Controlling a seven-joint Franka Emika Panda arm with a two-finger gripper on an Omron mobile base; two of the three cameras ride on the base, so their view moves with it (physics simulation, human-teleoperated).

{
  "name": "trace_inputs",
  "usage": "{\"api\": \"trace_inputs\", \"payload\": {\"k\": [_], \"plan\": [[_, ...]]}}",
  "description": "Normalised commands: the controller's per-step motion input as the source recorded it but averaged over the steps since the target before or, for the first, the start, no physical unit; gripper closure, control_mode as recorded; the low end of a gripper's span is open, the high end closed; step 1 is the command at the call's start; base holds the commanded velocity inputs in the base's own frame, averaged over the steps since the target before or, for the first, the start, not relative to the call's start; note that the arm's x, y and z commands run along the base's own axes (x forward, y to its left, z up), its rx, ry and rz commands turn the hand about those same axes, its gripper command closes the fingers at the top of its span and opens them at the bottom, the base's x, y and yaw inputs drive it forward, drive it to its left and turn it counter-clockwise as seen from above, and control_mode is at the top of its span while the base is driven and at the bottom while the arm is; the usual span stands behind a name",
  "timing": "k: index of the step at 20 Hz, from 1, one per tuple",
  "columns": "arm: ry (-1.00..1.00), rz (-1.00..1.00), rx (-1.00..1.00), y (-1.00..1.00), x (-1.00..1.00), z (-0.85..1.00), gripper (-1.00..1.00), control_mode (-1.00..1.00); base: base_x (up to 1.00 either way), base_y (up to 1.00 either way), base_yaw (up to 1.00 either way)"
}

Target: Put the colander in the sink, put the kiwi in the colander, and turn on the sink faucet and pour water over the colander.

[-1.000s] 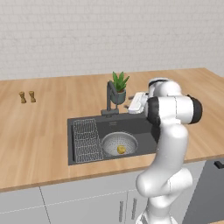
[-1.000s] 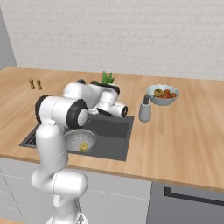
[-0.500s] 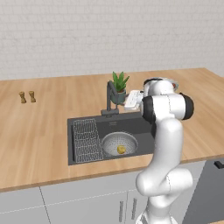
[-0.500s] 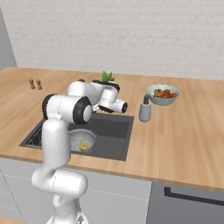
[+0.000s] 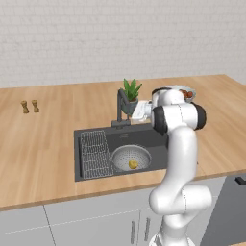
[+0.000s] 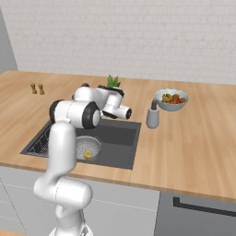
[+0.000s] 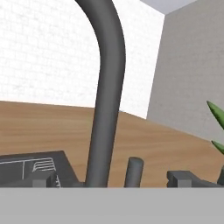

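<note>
With the kiwi (image 5: 133, 164) already in the colander (image 5: 130, 158) in the sink (image 5: 158, 139), the gripper (image 7: 113, 178), jaws spread and empty, nears the sink faucet (image 7: 106, 87), likely to start water.

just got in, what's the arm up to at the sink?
The colander already sits in the sink, with the kiwi inside it. The arm is now reaching toward the faucet at the back of the basin, beside the potted plant. In the hand view the faucet's curved spout looms right ahead, with the gripper down by its base. No water is visible yet, so turning it on looks like the remaining step. The jaws appear spread, gripping nothing.
</note>
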Motion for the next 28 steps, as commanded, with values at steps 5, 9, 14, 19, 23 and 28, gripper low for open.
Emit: {"api": "trace_inputs", "payload": {"k": [5, 9, 14, 19, 23, 28], "plan": [[0.00, 0.00, 0.00, 0.02, 0.39, -0.19, -1.00, -1.00, 0.00, 0.00, 0.00], [0.00, 0.00, 0.00, 0.00, 0.28, -0.13, -1.00, -1.00, 0.00, 0.00, 0.00], [0.00, 0.00, 0.00, 0.00, 0.34, -0.09, -1.00, -1.00, 0.00, 0.00, 0.00], [0.00, 0.00, 0.00, 0.07, 0.17, -0.05, -1.00, -1.00, 0.00, 0.00, 0.00], [0.00, -0.01, 0.00, 0.16, 0.00, 0.00, -1.00, -1.00, 0.00, 0.00, 0.00], [0.00, -0.05, 0.00, 0.15, 0.04, 0.00, -1.00, -1.00, 0.00, 0.00, 0.00]]}}
